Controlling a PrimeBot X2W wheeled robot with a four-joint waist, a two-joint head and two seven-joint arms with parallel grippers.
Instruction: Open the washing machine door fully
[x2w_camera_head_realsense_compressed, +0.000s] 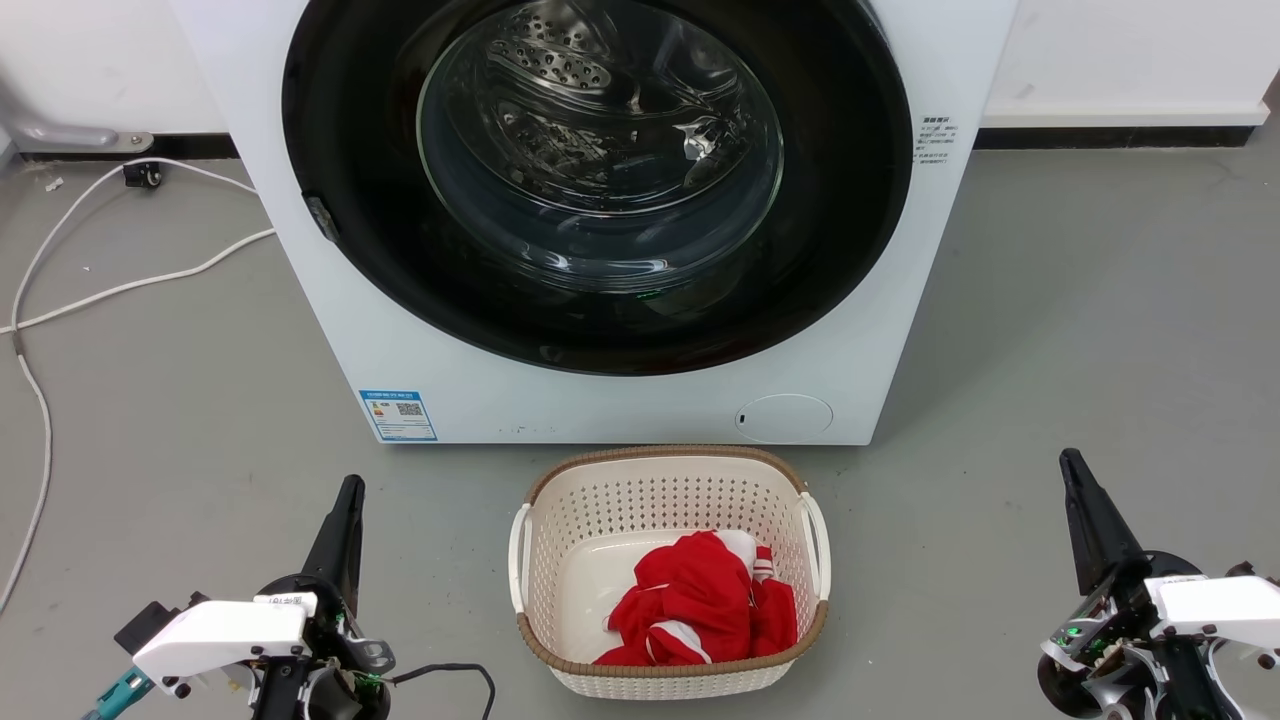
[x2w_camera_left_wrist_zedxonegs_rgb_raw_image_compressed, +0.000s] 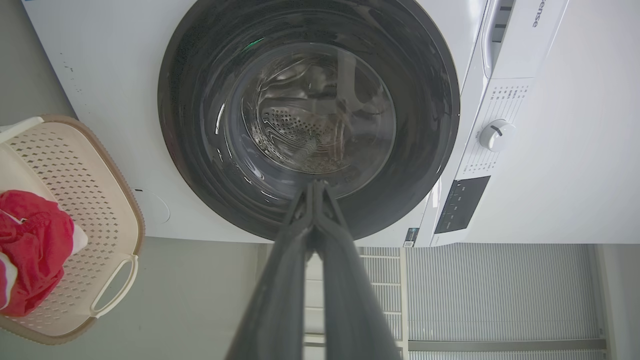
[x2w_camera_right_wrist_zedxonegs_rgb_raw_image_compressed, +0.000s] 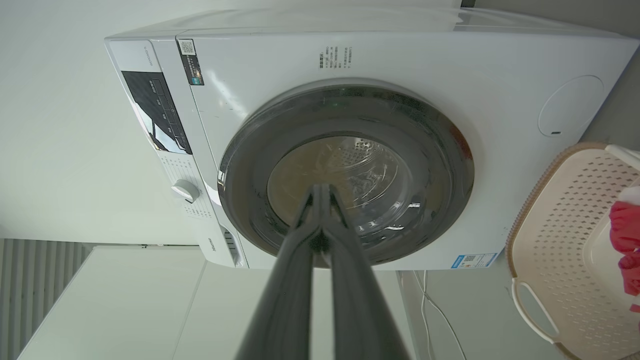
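Observation:
The washing machine door (x2w_camera_head_realsense_compressed: 350, 150) is a large round glossy black disc with a bulging clear glass window, lying flat against the white washing machine (x2w_camera_head_realsense_compressed: 620, 410). It looks closed, and the steel drum shows through the glass. The same door (x2w_camera_left_wrist_zedxonegs_rgb_raw_image_compressed: 200, 165) faces the left wrist view and the door (x2w_camera_right_wrist_zedxonegs_rgb_raw_image_compressed: 440, 145) faces the right wrist view. My left gripper (x2w_camera_head_realsense_compressed: 352, 487) rests low at the lower left, shut and holding nothing, well short of the machine. My right gripper (x2w_camera_head_realsense_compressed: 1070, 460) sits low at the lower right, also shut and empty. In each wrist view the fingertips (x2w_camera_left_wrist_zedxonegs_rgb_raw_image_compressed: 316, 185) (x2w_camera_right_wrist_zedxonegs_rgb_raw_image_compressed: 321, 187) meet.
A cream laundry basket (x2w_camera_head_realsense_compressed: 540, 600) with a red and white garment (x2w_camera_head_realsense_compressed: 700, 600) stands on the grey floor just in front of the machine, between my grippers. White cables (x2w_camera_head_realsense_compressed: 110, 290) trail over the floor to the left. A wall runs behind the machine.

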